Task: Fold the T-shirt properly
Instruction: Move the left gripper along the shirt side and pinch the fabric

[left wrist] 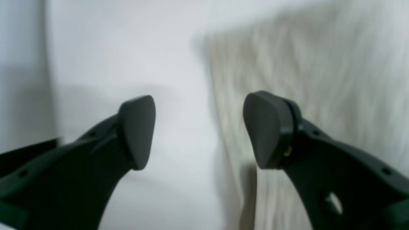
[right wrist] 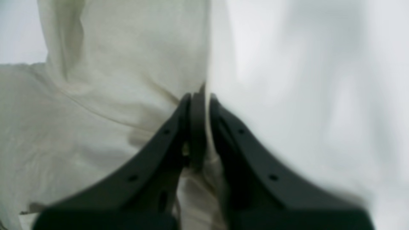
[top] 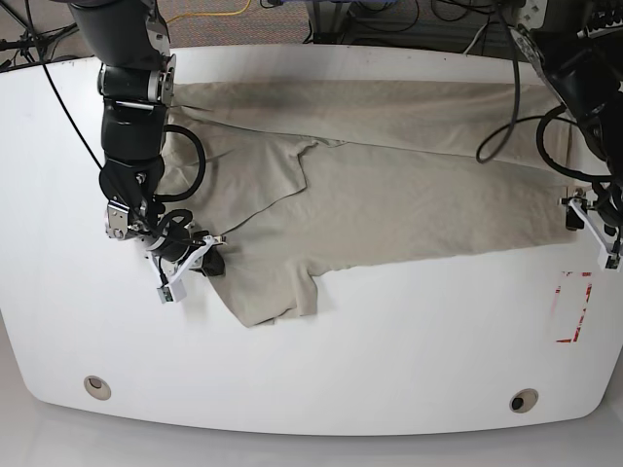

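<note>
Right end effector (right wrist: 198,127) pinches the shirt (top: 389,195) edge; left end effector (left wrist: 198,131) is spread over the tabletop (top: 389,360), shirt beside it.

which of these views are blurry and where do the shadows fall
Left wrist view: heavy streaking on the T-shirt, while the left gripper is sharper, with soft grey shadow on the table behind it. Right wrist view: soft throughout, the right gripper dark against pale cloth. Base view: sharp and evenly lit, with faint shadows under the arms and a dim band along the shirt's far edge.
</note>
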Robot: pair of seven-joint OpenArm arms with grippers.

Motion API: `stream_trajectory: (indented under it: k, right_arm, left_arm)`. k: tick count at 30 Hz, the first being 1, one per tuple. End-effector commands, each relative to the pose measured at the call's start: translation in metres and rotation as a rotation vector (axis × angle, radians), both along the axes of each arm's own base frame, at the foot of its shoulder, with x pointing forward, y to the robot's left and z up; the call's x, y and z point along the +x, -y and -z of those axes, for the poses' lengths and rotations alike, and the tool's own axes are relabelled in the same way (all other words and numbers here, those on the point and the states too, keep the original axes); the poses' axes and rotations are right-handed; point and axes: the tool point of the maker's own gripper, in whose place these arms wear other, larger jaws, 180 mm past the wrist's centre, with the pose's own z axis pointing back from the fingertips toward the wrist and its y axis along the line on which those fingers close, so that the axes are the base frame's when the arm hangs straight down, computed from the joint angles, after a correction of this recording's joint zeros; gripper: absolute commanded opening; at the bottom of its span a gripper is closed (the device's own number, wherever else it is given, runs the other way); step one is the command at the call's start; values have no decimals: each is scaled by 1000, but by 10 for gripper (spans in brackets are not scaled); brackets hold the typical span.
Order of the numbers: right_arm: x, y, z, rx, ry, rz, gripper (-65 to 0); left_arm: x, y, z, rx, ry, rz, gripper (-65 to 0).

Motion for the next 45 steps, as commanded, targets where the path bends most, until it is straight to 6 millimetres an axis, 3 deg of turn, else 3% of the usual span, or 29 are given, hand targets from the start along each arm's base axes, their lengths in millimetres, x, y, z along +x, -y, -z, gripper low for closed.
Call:
stream_trajectory:
  k: [1,4,15,30,34,41,45]
  right_arm:
    - [6,7,-7,-33,5,-7,-650]
    - [5,7,-6,-33,3,-7,-650]
    - [5,7,-5,-33,2,-7,-650]
    - [5,10,-6,-34,2,-3,-650]
    - [5,10,-6,-34,2,-3,-650]
    - [5,11,-6,-35,4,-2,-650]
    - [6,11,-8,-35,8,-2,-650]
  left_arm:
    - [15,-9,-7,-34,47,-12,-147]
    - [24,-6,4,-96,53,-21,-118]
    - [45,6,28,-243,93,-37,-115]
    - [41,17,54,-324,77,-53,-135]
    - [40,18,55,-326,77,-53,-271]
    - [41,20,55,-327,77,-49,-650]
    - [44,31,58,-306,46,2,-650]
